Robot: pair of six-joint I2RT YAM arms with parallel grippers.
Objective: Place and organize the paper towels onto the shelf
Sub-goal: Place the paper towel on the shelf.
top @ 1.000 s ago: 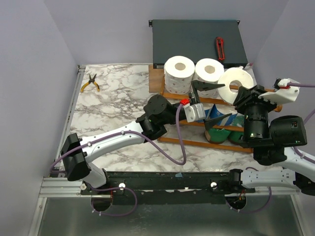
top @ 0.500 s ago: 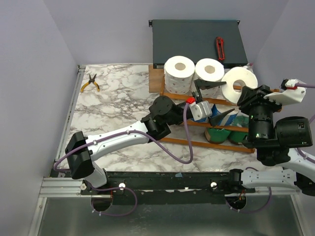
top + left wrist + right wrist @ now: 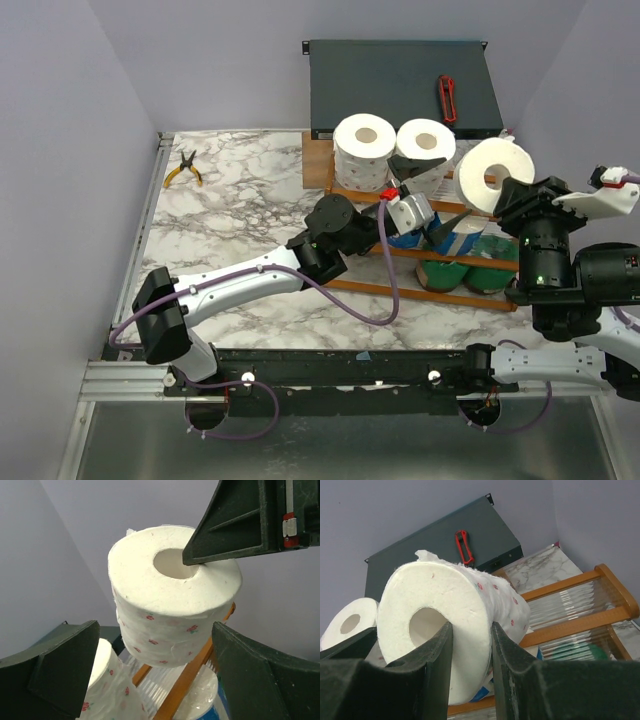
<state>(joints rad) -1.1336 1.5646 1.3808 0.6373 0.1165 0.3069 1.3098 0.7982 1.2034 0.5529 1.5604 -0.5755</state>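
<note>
The right end effector (image 3: 467,635) is clenched on a white paper towel roll (image 3: 490,172), one finger inside its core, held above the shelf (image 3: 450,297); the left end effector (image 3: 432,193) gapes, released, just beside it.

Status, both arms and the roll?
Right end effector shut on white roll, through its core, above shelf. Left end effector open, empty, close alongside.

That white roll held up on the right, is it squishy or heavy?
Probably light and squashy: the right gripper holds the white roll by pinching just its wall, one finger in the core. Round sides suggest it would roll if laid sideways; stood on end, like the two rolls on the shelf, likely steady.
</note>
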